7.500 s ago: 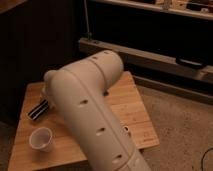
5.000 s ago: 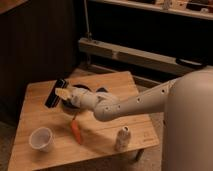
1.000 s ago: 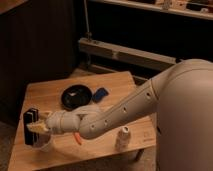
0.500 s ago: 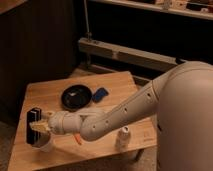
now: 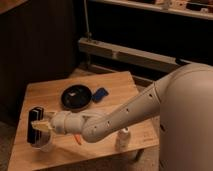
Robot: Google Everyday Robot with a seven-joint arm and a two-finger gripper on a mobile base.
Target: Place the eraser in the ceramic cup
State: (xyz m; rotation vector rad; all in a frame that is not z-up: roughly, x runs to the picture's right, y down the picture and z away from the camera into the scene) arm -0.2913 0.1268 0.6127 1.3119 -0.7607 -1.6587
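Camera view: gripper point(image 5: 41, 125) at the table's eight o'clock corner, pale fingers point(image 5: 42, 126) opening to release the flat black rectangular eraser point(image 5: 34, 125), upright. Small white ceramic cup point(image 5: 45, 145) sits directly below, mostly hidden; whether the eraser's lower end is inside the rim, cannot tell. Risk: eraser stands taller than the cup, so once let go it may lean, tip the cup or fall onto the wooden table point(image 5: 120, 85), toward the near edge.

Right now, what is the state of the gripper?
Gripper: opening to release the eraser, over the ceramic cup at the table's front left.
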